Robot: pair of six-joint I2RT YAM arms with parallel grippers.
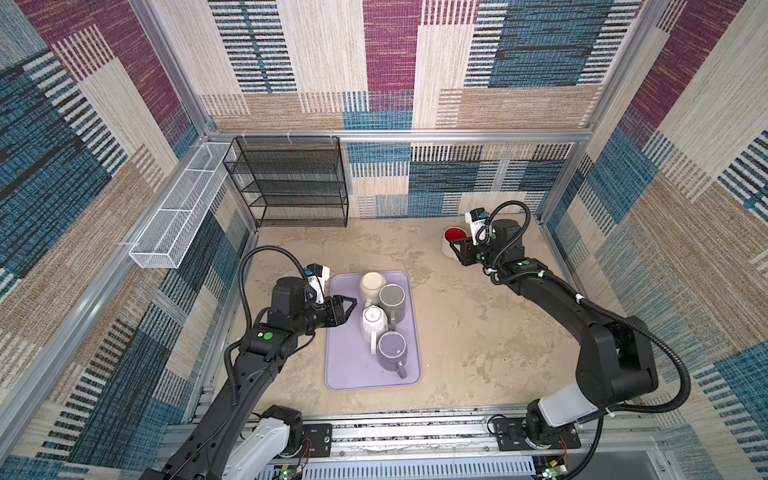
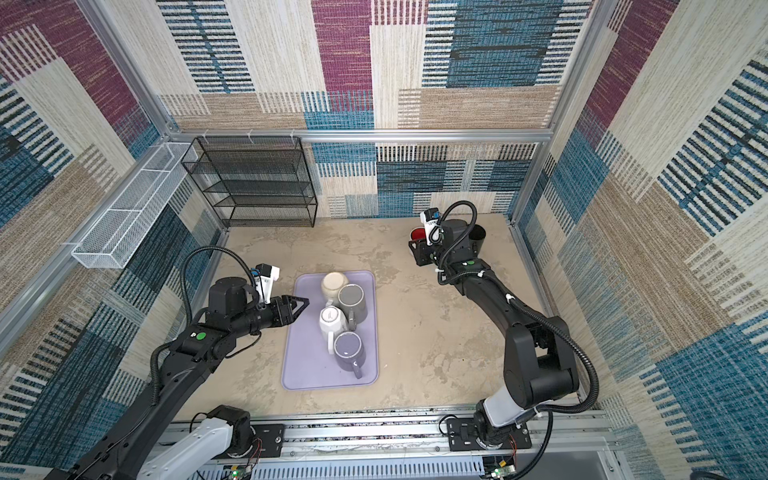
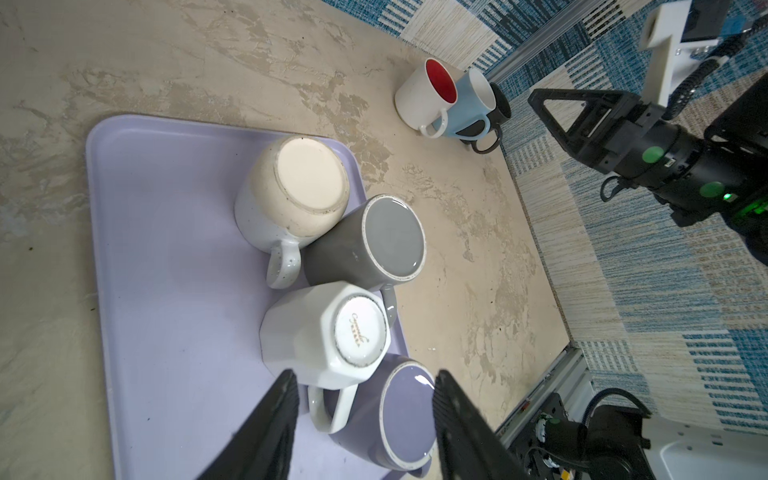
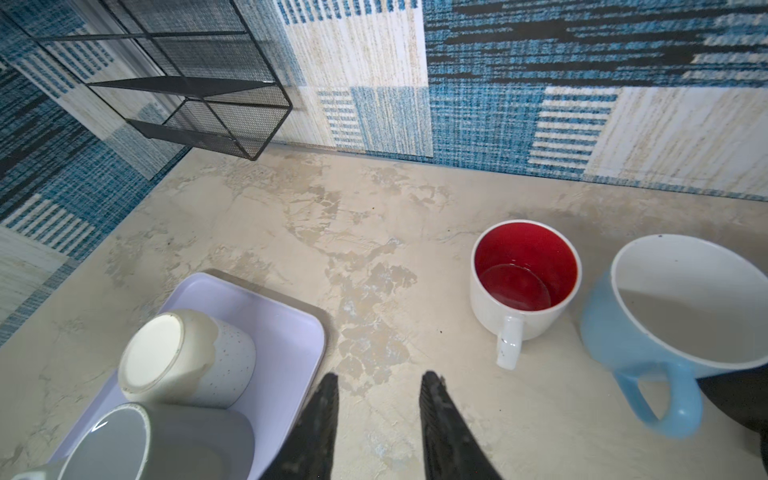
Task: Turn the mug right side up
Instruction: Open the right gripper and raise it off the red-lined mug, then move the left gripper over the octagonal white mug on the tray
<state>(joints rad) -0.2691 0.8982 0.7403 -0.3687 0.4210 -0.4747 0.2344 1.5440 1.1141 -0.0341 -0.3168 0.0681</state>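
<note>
We see both pincers parted and empty: left gripper (image 3: 365, 376) by the upturned white faceted mug (image 3: 316, 332), right gripper (image 4: 380, 376) over beige tabletop (image 4: 374, 232). A black mug (image 3: 502, 109) sits mostly hidden.

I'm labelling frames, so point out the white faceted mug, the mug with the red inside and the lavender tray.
white faceted mug (image 3: 326, 334): left wrist view, faceted side beside its upturned base.
mug with the red inside (image 4: 525, 282): right wrist view, red inner floor.
lavender tray (image 1: 345, 365): in a top view, bare floor.
</note>
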